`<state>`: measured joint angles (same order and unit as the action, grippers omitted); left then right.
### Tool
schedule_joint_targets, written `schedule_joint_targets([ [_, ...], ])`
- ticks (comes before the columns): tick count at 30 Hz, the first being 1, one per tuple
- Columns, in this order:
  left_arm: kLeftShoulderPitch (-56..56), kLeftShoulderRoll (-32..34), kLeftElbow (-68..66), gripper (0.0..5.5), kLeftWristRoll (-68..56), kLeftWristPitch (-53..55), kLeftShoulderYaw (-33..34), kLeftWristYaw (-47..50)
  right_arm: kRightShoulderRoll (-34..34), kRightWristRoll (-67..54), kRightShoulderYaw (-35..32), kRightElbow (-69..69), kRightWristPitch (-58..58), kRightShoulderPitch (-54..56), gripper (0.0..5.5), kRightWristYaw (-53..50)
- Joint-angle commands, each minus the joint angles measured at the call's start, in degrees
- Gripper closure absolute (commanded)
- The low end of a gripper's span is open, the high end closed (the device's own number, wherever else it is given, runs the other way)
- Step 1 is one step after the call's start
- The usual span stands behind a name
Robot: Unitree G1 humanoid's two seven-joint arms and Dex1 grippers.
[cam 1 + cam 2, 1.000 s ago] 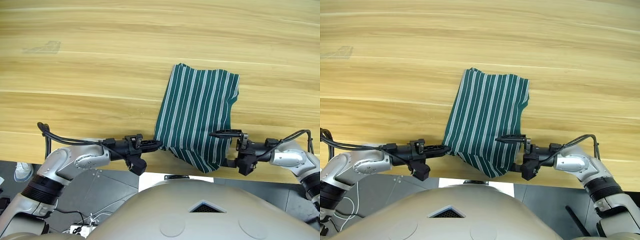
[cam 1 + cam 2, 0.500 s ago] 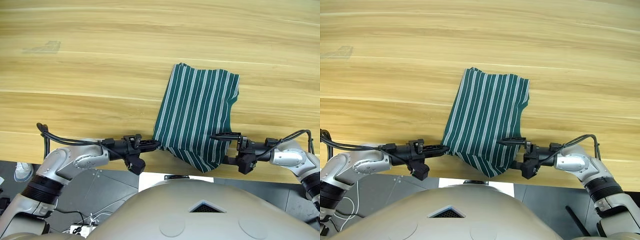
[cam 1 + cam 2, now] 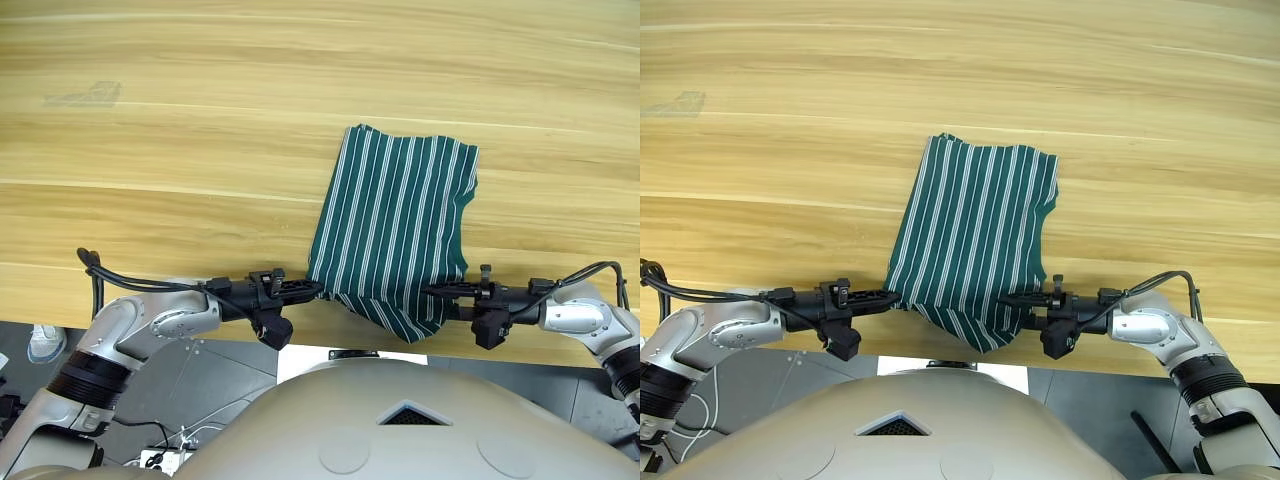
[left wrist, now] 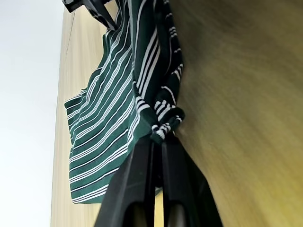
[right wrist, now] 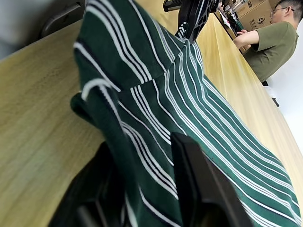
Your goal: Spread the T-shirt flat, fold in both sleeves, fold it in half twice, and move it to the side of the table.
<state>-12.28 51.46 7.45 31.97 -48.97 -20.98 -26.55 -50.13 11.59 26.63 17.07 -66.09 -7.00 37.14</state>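
One T-shirt [image 3: 400, 230], folded, green with white stripes, on desk [image 3: 180, 150] at near edge, right of middle; near end stops just short of edge. Long axis runs near edge to far edge, stripes along it, far end leaning slightly right. Two grippers: left gripper [image 3: 310, 290] clenched on near-left corner; right gripper [image 3: 435, 292] closing on near-right hem.

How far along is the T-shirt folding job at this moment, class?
Looks done: the T-shirt lies as a narrow panel with no sleeves sticking out, so both seem folded in. In hand: the left gripper is shut and the right gripper is closing, each on a near corner at the table edge. Left: apparently both halving folds, then moving it aside.
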Motion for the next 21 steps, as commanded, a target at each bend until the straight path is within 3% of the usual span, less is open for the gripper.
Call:
schedule_joint_targets([
  [1, 0.09, 0.09, -0.42, 5.45, 1.22, -0.33, 0.66, 0.10, -0.48, -1.57, 0.60, -0.20, 1.52, 0.12, 4.82, 1.19],
  [5, 0.32, 0.13, -0.68, 5.45, 1.20, -0.35, 0.67, -0.03, -0.49, -4.51, 1.20, -1.29, 3.50, 0.32, 5.48, 2.53],
  [12, -1.29, 1.29, 0.09, 5.45, -4.50, 4.98, -0.05, -5.42, -3.97, -24.98, 2.78, -8.61, 21.73, -0.83, 5.48, 15.48],
  [15, -4.16, 2.68, 6.03, 5.45, -16.81, 17.32, -0.64, -14.14, -6.81, -36.19, 1.57, -15.78, 35.22, -2.39, 5.48, 22.28],
  [17, -6.10, 5.13, 15.01, 5.45, -31.72, 32.08, 0.26, -20.71, -8.01, -42.76, -0.58, -19.68, 43.67, -2.41, 5.48, 25.44],
  [21, -4.97, 8.90, 28.38, 5.45, -57.89, 54.04, 5.32, -25.05, -7.84, -46.77, -4.14, -22.92, 51.93, -2.97, 5.48, 28.52],
])
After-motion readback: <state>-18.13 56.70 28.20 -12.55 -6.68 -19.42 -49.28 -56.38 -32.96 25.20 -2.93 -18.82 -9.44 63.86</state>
